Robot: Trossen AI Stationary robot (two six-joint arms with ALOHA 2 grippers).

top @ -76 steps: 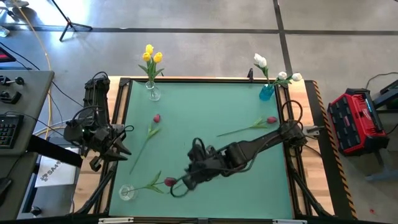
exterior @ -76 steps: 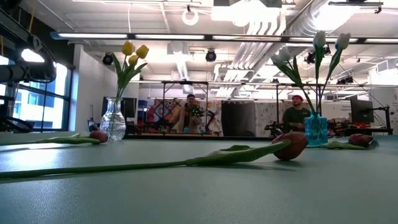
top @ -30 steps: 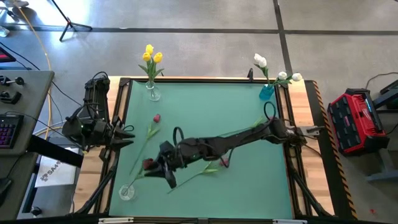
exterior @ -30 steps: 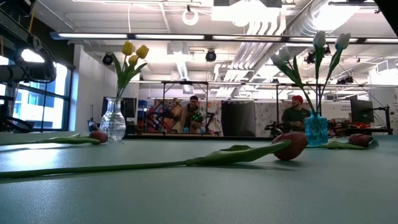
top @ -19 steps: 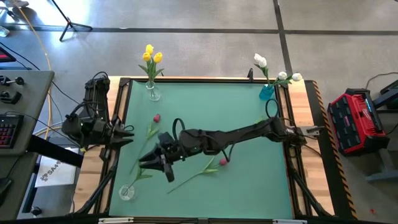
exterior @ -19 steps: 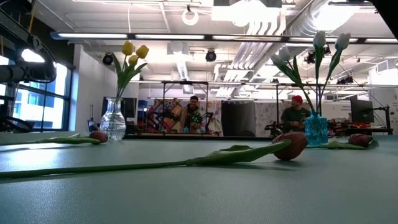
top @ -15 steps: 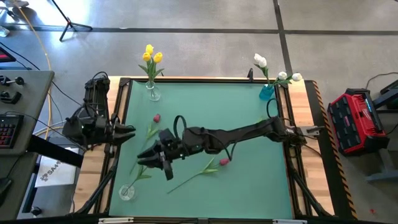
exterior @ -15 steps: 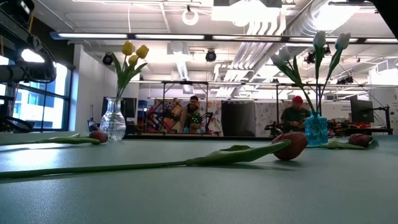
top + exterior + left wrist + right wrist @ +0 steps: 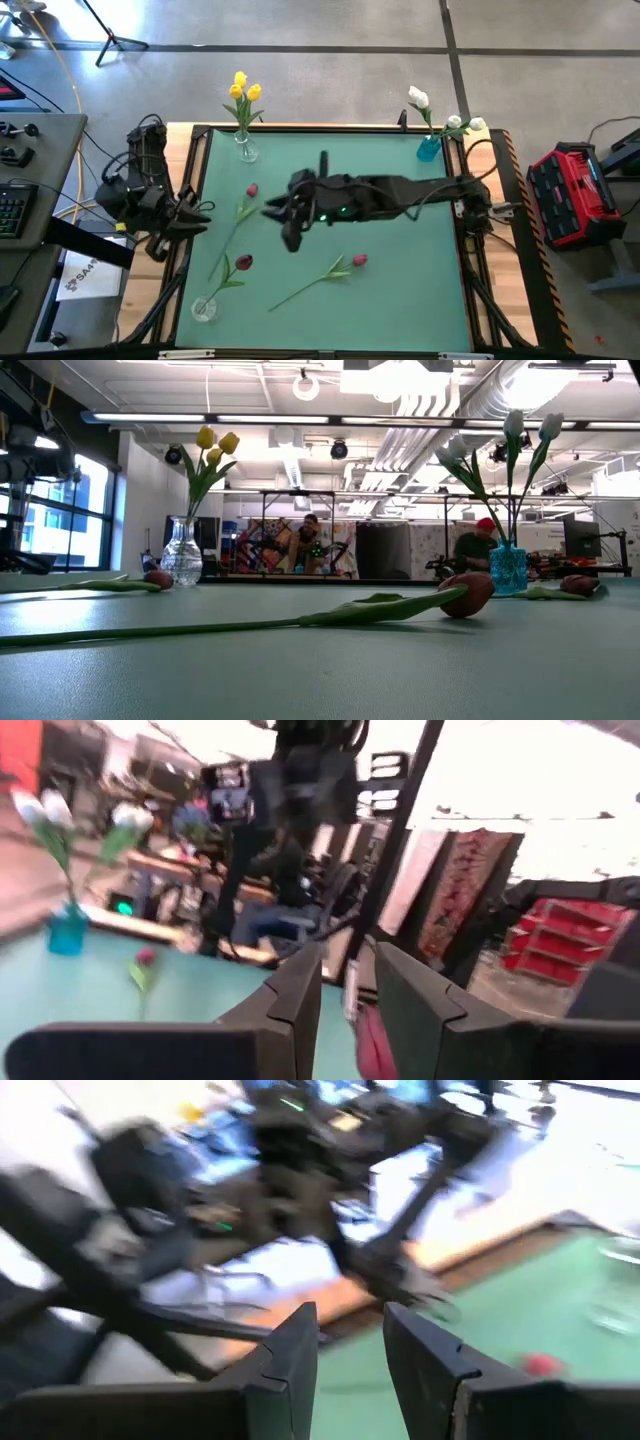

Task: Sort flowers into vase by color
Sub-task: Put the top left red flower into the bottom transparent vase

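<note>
The right arm's claw [image 9: 279, 224] hangs over the middle of the flat green table top [image 9: 410, 290]. Its two dark fingers [image 9: 290, 1370] are a little way apart, and there is nothing between them. The left arm's claw [image 9: 202, 213] waits at the left edge of the table. Its fingers [image 9: 300, 1000] also have a small gap, and I see nothing held there.

Just beside the right claw lies one dark red tulip with a long green stem [image 9: 251, 189]. Two more dark red tulips lie nearer the front: one [image 9: 243, 262] close to a small clear glass [image 9: 203, 309] in the left corner, and one [image 9: 359, 260] in the middle. I cannot tell if the stem of the first is in that glass.

At the back, the yellow tulips [image 9: 243, 90] stand in a clear glass vase [image 9: 246, 150]. The white tulips [image 9: 419, 98] stand in a small blue vase [image 9: 429, 149].
</note>
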